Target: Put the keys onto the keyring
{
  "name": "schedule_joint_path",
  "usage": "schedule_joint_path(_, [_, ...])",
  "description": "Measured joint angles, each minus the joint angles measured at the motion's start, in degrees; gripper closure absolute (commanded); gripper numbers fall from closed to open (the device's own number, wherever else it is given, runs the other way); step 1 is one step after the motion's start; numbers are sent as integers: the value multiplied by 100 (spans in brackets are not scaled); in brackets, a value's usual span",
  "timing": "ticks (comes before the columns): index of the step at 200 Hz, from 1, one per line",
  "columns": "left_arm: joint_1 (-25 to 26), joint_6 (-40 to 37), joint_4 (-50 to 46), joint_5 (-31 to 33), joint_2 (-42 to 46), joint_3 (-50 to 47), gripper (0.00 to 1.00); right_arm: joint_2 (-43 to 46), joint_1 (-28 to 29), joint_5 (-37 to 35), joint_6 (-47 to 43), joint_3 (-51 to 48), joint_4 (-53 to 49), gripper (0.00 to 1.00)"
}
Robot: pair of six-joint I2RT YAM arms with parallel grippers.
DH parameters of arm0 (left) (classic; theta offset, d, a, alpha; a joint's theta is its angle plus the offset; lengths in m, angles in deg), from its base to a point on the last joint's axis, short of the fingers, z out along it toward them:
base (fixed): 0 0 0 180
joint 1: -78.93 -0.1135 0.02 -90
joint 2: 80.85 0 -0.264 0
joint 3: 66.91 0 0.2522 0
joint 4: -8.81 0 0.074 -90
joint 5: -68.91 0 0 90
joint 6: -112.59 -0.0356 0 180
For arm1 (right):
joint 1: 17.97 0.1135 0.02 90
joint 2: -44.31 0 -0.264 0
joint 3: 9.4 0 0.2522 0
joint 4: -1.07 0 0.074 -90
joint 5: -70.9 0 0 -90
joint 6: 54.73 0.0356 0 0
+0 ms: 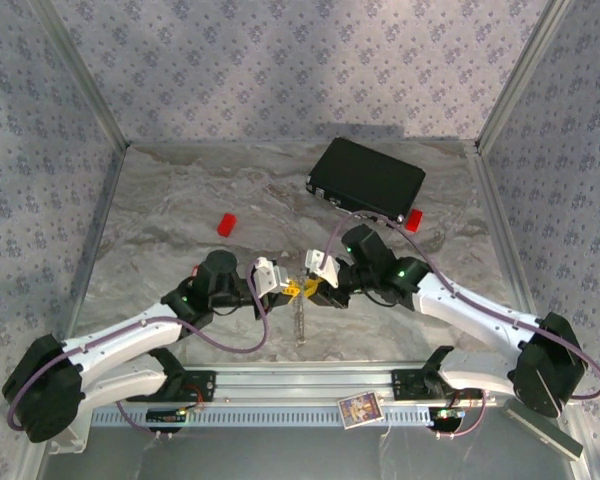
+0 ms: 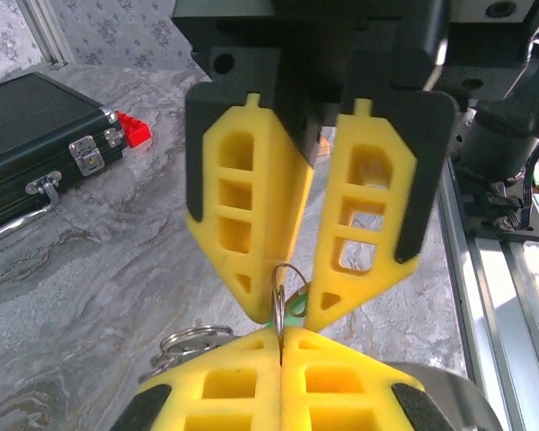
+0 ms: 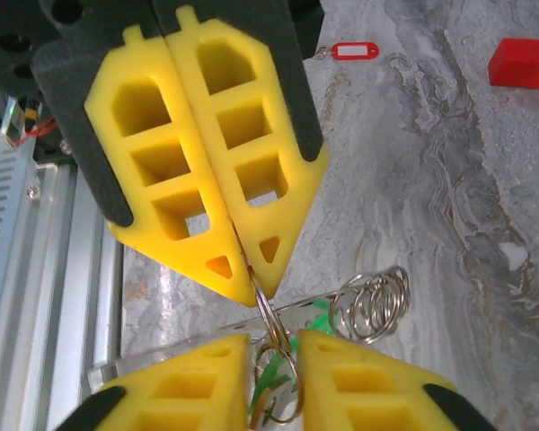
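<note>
The keyring (image 3: 266,316) is pinched in the closed left gripper (image 3: 251,280). The green key (image 3: 269,375) is seen just below it, between the parted fingers of the right gripper (image 3: 274,338). Threading is judged unfinished: the red-and-white key (image 3: 350,51) lies on the counter (image 3: 413,180), well beyond both.

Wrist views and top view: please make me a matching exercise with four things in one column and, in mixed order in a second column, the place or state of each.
Things
1. left gripper
2. right gripper
3. red key tag
4. black case

Places or states
A. lies on the table, not held
B. jaws shut on the metal ring
C. closed, with a red block beside it
D. jaws a little apart

Pairs: 1-B, 2-D, 3-A, 4-C
</note>
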Motion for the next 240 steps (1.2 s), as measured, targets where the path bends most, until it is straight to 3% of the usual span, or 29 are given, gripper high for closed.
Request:
schedule_joint_path(33, [0,68,131,11,0,-46,100,61,-7,26,87,-4,96,98])
schedule_joint_path(55, [0,98,133,24,0,-46,82,68,-13,74,87,-2,87,100])
schedule_joint_path(94, [0,-4,-177,42,0,52,76,37,-4,103,-120,192,-240,100])
schedule_joint_path(133, [0,-162,-588,63,0,334,79,-125,160,-105,-459,673,-754,100])
schedule_joint_path(166, [0,-273,-826,33,-50,455,98,-330,315,-442,-708,1019,-1246,100])
schedule_joint_path(181, [0,-323,-885,15,-55,466,100,-350,326,-492,-758,1062,-1322,100])
schedule_joint_path(213, [4,-323,-879,-4,-55,468,100,-319,284,-470,-691,1010,-1252,76])
schedule_joint_path(240, [11,-262,-743,0,-55,424,100,57,164,-389,-437,579,-841,65])
